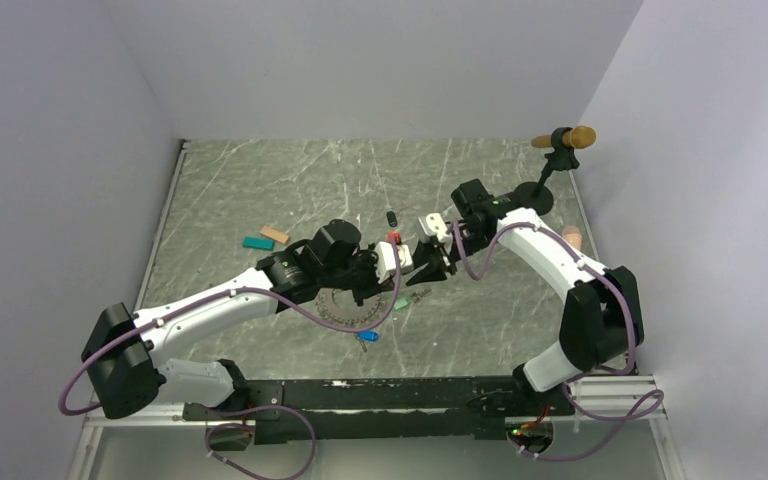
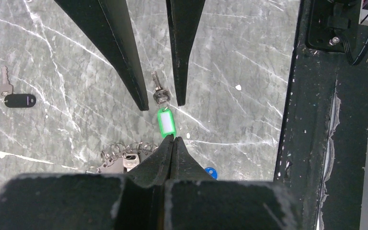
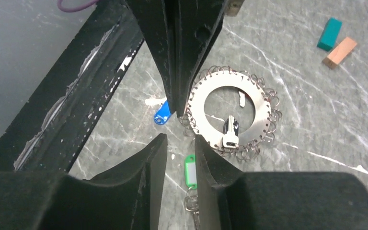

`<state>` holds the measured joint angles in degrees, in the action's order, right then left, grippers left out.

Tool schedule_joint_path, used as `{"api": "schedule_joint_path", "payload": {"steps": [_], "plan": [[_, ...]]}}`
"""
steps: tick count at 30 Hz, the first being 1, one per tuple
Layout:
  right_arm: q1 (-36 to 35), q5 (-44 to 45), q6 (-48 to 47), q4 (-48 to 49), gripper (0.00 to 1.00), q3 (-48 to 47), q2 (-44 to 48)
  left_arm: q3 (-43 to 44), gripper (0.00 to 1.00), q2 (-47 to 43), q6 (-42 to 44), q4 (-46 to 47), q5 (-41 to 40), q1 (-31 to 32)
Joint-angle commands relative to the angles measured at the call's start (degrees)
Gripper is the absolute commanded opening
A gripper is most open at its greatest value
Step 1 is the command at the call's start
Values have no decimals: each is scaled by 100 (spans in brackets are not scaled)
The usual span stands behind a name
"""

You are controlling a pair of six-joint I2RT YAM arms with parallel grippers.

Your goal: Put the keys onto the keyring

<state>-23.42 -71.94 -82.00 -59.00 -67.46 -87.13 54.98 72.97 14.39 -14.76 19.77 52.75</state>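
a grey-green veined bench (image 1: 260, 190), boxed by pale walls (image 1: 360, 60), carries the keyring (image 3: 258, 103) flat at its middle, the blue key (image 3: 162, 115) beside it. the left gripper (image 2: 171, 139) is closed in mid-air; the right gripper (image 3: 180, 139) stands narrowly parted high above the green key (image 3: 190, 171).

A robotics lab test cell. A grey marble-patterned tabletop (image 1: 260, 180) fills the middle of the frame, boxed in by plain white panel walls (image 1: 60, 120) at the left, back and right. A white-and-black left arm (image 1: 200, 310) and right arm (image 1: 550, 250) rise from a black mounting rail (image 1: 380, 395) along the bottom edge, trailing purple cables (image 1: 305, 312). A small black stand (image 1: 558, 160) sits at upper right.
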Motion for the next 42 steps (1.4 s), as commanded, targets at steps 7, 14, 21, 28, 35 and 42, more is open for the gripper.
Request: {"api": "schedule_joint_path", "payload": {"steps": [7, 14, 21, 28, 35, 42], "plan": [[587, 1088, -539, -339, 42, 203, -724, -390, 5, -970, 574, 241, -1488, 17], [-7, 2124, 251, 764, 43, 639, -818, -797, 68, -1784, 861, 557, -3098, 23], [-565, 3142, 1039, 1914, 47, 1084, -710, -1094, 78, -2235, 1169, 799, -3857, 30], [-920, 3715, 1436, 2556, 47, 1209, -790, -1072, 79, -2281, 1182, 744, -3776, 25], [-1087, 3814, 1529, 2707, 47, 1255, -835, -1016, 79, -2170, 1132, 651, -3607, 30], [-1147, 3910, 1571, 2731, 40, 1235, -892, -1007, 79, -2136, 1127, 628, -3564, 32]]}}
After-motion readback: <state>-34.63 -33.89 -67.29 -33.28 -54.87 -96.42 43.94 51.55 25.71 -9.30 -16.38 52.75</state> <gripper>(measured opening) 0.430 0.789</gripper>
